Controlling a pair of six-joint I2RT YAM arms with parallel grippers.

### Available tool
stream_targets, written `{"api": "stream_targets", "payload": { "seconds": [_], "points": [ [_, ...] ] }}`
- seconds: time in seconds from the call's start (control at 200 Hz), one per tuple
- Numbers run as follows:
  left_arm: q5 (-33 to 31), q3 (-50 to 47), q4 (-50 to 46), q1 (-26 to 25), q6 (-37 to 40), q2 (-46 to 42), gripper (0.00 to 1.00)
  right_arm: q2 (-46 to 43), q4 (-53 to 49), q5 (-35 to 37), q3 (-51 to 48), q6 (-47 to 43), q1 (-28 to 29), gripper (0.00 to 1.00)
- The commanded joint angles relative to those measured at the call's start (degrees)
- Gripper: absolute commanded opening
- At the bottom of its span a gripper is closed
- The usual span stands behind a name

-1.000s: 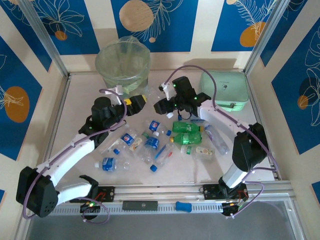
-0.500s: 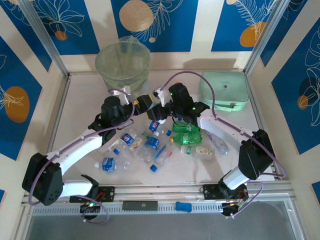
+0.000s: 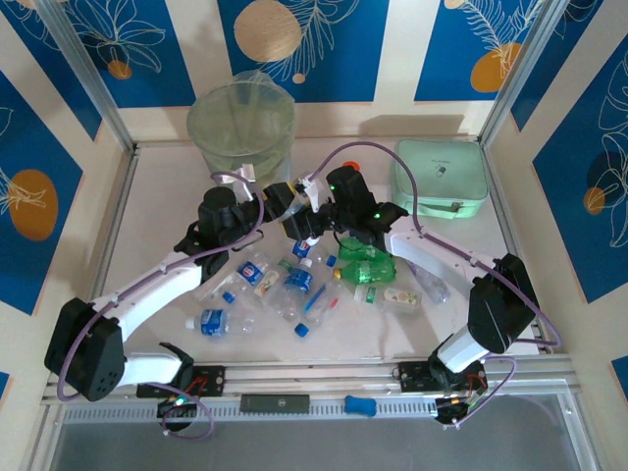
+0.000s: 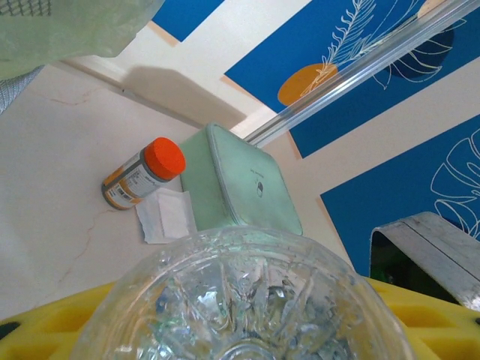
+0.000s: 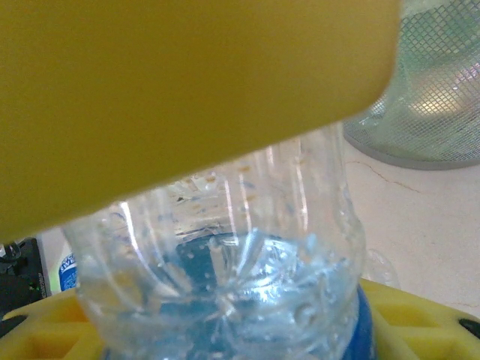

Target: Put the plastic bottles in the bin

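Orange-capped jar from left wrist, bottle in right tool

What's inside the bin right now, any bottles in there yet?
In the top view the bin holds its clear bag liner, bunched at the rim. No bottle stands out inside, but the liner's folds and the translucent wall blur the bottom, so I cannot be sure.

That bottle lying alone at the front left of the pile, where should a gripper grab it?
Probably across the labelled middle of the bottle, coming straight down. It lies on its side on the table, cap pointing left, with some bare table along both long sides.
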Motion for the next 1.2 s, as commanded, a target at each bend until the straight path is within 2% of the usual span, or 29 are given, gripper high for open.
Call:
{"api": "stream_targets", "payload": {
  "seconds": [0.0,0.165,0.325,0.5,0.66,0.82,1.02,1.196],
  "points": [
    [-0.7,0.84,1.11,-0.37,1.32,-0.6,0.54,-1.69,2.0,-1.11,-1.03,0.88,0.42,0.59],
    [-4.56,4.95,-6.48,0.04,7.74,-2.04,0.53,-2.72,3.33,-1.96,-2.16,2.13,-0.16,0.83],
    [-3.72,14.5,-14.26,2.44,15.04,-0.96,0.52,-5.71,5.91,-4.83,-5.34,5.15,-2.57,0.92],
    [-3.19,24.65,-17.41,5.64,21.45,2.49,0.52,-11.14,10.22,-7.53,-10.98,9.91,-6.69,1.0],
    [-3.85,34.26,-17.97,9.69,27.43,7.7,0.52,-14.29,9.91,-5.77,-14.3,11.93,-9.47,0.99],
    [-8.03,44.93,-21.11,12.98,36.24,15.77,0.52,-16.06,7.5,-2.65,-16.52,13.34,-11.12,0.99],
    [-14.06,56.61,-24.24,14.98,46.01,24.45,0.52,-18.71,5.75,-0.68,-19.11,14.36,-12.86,0.99],
    [-19.12,60.83,-23.97,15.51,51.61,29.76,0.52,-20.05,5.41,-0.54,-20.18,14.34,-14.33,0.99]
  ]
}}
